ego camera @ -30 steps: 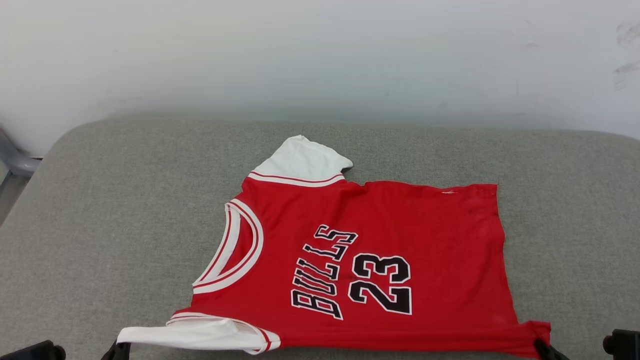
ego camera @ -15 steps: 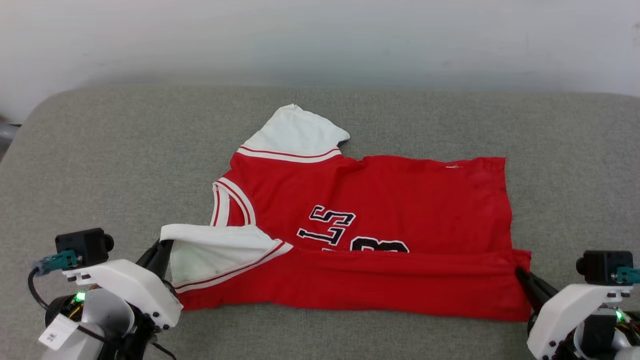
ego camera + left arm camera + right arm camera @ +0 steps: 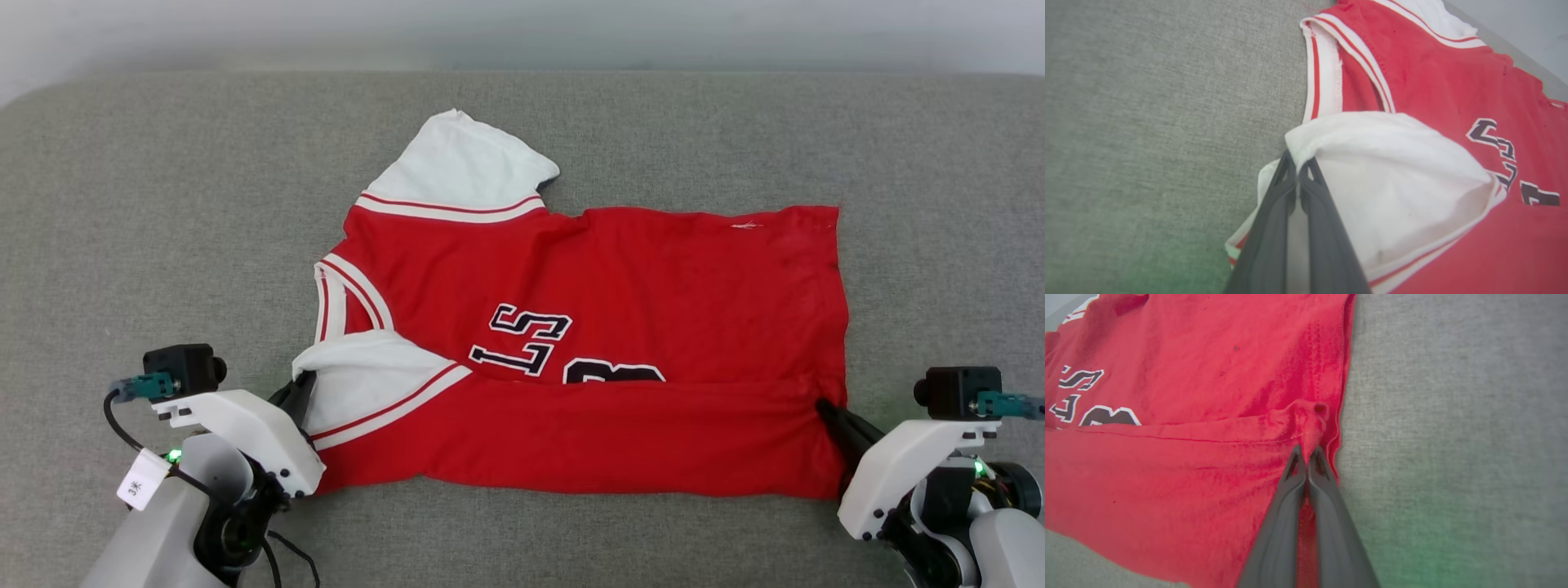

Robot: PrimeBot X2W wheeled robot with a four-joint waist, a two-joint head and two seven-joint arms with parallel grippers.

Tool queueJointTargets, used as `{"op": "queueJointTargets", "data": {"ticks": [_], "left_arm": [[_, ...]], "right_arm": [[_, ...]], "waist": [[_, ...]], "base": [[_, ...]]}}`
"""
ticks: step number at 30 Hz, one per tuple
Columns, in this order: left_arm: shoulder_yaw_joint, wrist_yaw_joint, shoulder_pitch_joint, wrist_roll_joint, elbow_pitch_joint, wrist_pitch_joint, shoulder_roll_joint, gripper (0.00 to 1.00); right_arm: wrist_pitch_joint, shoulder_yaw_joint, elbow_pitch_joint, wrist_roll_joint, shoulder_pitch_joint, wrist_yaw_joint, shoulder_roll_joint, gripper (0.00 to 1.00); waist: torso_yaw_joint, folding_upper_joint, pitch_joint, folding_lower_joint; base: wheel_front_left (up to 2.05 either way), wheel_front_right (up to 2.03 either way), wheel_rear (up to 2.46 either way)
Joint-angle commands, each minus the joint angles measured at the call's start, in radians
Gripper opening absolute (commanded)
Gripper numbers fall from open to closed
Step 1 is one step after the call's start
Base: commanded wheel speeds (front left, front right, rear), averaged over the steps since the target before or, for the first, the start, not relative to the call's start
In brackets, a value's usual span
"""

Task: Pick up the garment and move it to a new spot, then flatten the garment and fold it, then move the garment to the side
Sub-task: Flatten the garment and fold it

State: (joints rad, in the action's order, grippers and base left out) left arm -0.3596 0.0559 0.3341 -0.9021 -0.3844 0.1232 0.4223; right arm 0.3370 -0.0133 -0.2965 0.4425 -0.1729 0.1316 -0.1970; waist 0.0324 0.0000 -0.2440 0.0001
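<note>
- Red garment (image 3: pixel 620 327): lies on grey fabric cushion (image 3: pixel 163 204), approx. centred btwn L and R edges, neck twd L edge, hem twd R edge.
- Near long edge of garment is turned over onto the body; the fold (image 3: pixel 571 433) runs sleeve to hem, parallel to the cushion's near edge.
- Lettering (image 3: pixel 522 339): black w/ white outline, partly covered by the fold; only upper portions readable.
- Neck trim (image 3: pixel 339 290): white w/ red stripes, flat on cushion, faces L edge.
- Far sleeve (image 3: pixel 457 163): white, spread flat, points twd far edge.
- Near sleeve (image 3: pixel 367 380): white, raised and laid over the chest area, striped cuff seam diagonal.
- L gripper (image 3: pixel 300 385): fingers pressed together on the near sleeve's outer edge; wrist view confirms white cloth pinched at the tips (image 3: pixel 1297 161).
- R gripper (image 3: pixel 824 406): fingers clamped on the hem corner (image 3: pixel 1314 416) of the folded strip, close to the cushion's R side; red cloth bunches at the tips.
- Both arms sit at the cushion's near edge, one at each end of the fold.
- Folded strip btwn the grippers shows light wrinkles, no sag visible.
</note>
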Motion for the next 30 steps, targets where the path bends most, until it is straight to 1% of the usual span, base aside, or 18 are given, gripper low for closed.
{"op": "queueJointTargets", "data": {"ticks": [1, 5, 6, 7, 8, 10, 12, 14, 16, 17, 20, 22, 26, 30], "left_arm": [[-0.011, -0.018, 0.024, -0.005, -0.036, 0.007, -0.014, 0.00], [-0.025, -0.047, 0.044, -0.010, -0.106, 0.013, -0.030, 0.00], [-0.026, -0.052, 0.048, -0.013, -0.119, 0.011, -0.033, 0.00], [-0.022, -0.053, 0.050, -0.016, -0.129, 0.004, -0.035, 0.04], [-0.017, -0.052, 0.052, -0.017, -0.137, -0.003, -0.036, 0.31], [-0.007, -0.048, 0.054, -0.014, -0.150, -0.023, -0.029, 1.00], [0.001, -0.039, 0.050, -0.009, -0.153, -0.042, -0.023, 1.00], [0.012, -0.028, 0.045, -0.004, -0.145, -0.067, -0.012, 1.00], [0.020, -0.019, 0.030, -0.004, -0.136, -0.072, -0.002, 1.00], [0.024, -0.014, 0.026, -0.003, -0.126, -0.073, 0.005, 1.00], [0.034, 0.007, 0.011, -0.002, -0.092, -0.062, 0.032, 1.00], [0.043, 0.017, 0.003, -0.004, -0.069, -0.051, 0.055, 1.00], [0.043, 0.042, -0.011, -0.007, 0.013, 0.018, 0.106, 1.00], [0.022, 0.055, -0.037, -0.038, 0.115, 0.173, 0.174, 1.00]], "right_arm": [[-0.009, -0.021, -0.035, -0.001, -0.015, -0.002, -0.009, 0.00], [-0.028, -0.062, -0.082, 0.019, -0.030, -0.002, -0.025, 0.00], [-0.035, -0.070, -0.090, 0.024, -0.034, -0.002, -0.030, 0.22], [-0.044, -0.080, -0.095, 0.028, -0.033, -0.002, -0.035, 0.45], [-0.064, -0.092, -0.092, 0.040, -0.032, -0.002, -0.038, 1.00], [-0.097, -0.105, -0.090, 0.049, -0.029, -0.002, -0.047, 1.00], [-0.152, -0.104, -0.079, 0.056, -0.026, -0.002, -0.059, 1.00], [-0.221, -0.094, -0.059, 0.050, -0.024, -0.002, -0.053, 1.00], [-0.270, -0.091, -0.047, 0.056, -0.014, -0.001, -0.038, 1.00], [-0.298, -0.084, -0.038, 0.047, -0.012, -0.001, -0.041, 1.00], [-0.349, -0.072, -0.015, 0.028, 0.004, -0.001, -0.038, 1.00], [-0.365, -0.063, 0.004, 0.018, 0.009, -0.001, -0.029, 1.00], [-0.365, -0.034, 0.049, -0.015, 0.034, -0.001, -0.013, 1.00], [-0.347, -0.014, 0.096, -0.034, 0.055, -0.001, 0.009, 1.00]], "waist": [[-0.002, 0.0000, -0.012, -0.0001], [-0.004, 0.0000, -0.015, -0.0001], [-0.004, 0.0000, -0.011, -0.0001], [-0.005, 0.0000, -0.006, -0.0001], [-0.005, 0.0000, 0.000, -0.0001], [-0.006, 0.0000, 0.015, -0.0001], [-0.007, 0.0000, 0.034, -0.0001], [-0.008, 0.0000, 0.053, -0.0001], [-0.013, 0.0000, 0.074, -0.0001], [-0.014, 0.0000, 0.081, -0.0001], [-0.019, 0.0000, 0.106, -0.0001], [-0.022, 0.0000, 0.116, -0.0001], [-0.029, 0.0000, 0.132, -0.0001], [-0.035, 0.0000, 0.138, -0.0001]], "base": [[0.00, 0.00, 0.00], [0.00, 0.00, 0.00], [0.00, 0.00, 0.00], [0.00, 0.00, 0.00], [0.00, 0.00, 0.00], [0.00, 0.00, 0.00], [0.00, 0.00, 0.00], [0.00, 0.00, 0.00], [0.00, 0.00, 0.00], [0.00, 0.00, 0.00], [0.00, 0.00, 0.00], [0.00, 0.00, 0.00], [0.00, 0.00, 0.00], [0.00, 0.00, 0.00]]}}
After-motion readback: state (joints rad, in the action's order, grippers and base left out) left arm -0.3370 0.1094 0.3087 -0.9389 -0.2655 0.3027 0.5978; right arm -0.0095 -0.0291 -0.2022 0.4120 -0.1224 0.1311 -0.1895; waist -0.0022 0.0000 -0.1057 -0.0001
